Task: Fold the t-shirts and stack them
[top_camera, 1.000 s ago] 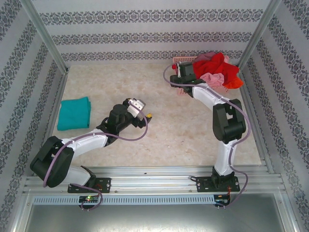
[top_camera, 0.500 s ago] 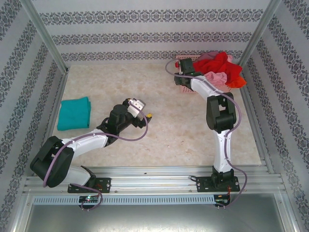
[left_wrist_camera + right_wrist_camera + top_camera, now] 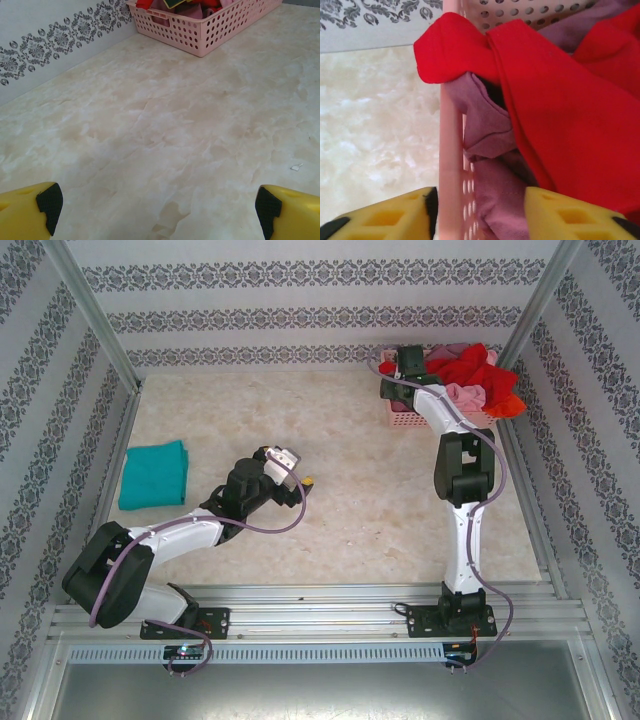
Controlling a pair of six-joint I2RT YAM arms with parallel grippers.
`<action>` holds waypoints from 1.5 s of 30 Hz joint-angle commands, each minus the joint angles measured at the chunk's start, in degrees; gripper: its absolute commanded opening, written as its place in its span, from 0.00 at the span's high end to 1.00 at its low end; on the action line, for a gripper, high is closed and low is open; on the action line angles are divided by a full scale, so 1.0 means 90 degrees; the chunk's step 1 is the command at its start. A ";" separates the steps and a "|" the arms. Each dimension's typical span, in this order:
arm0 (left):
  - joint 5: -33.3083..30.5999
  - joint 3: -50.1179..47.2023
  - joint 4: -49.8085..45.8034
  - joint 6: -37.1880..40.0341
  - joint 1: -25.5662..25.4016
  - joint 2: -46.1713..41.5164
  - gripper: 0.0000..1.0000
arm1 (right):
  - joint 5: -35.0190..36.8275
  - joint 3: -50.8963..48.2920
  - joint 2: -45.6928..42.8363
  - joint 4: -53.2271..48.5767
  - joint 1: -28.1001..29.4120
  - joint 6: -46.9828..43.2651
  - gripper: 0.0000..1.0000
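Observation:
A folded teal t-shirt lies flat at the table's left side. Red, light pink and orange t-shirts are heaped in the pink basket at the back right. My right gripper stands open astride the basket's left wall. One finger is outside it, the other inside against a mauve t-shirt under the red t-shirt. My left gripper is open over bare tabletop near the middle, with nothing between its fingers.
Patterned walls and slanted metal posts enclose the table on three sides. The basket sits close to the back wall and the right post. Bare marble-look tabletop spreads between the teal t-shirt and the basket.
The basket with its shirts has shifted right and toward the back wall, the right gripper going with it as the arm stretched out. The left arm has not moved.

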 commanded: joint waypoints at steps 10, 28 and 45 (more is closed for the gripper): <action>0.0129 0.0252 0.0082 -0.0087 -0.0360 0.0036 0.00 | 0.0675 -0.0932 -0.0926 0.0604 -0.0879 0.0396 0.26; 0.0118 0.0241 0.0387 -0.0155 -0.0504 0.0259 0.00 | 0.0684 0.0306 -0.0014 -0.0745 -0.1363 0.0229 0.76; 0.0016 0.0266 0.0648 -0.0170 -0.0504 0.0441 0.00 | 0.0606 -0.0835 -0.2644 0.1006 -0.0959 0.0147 1.00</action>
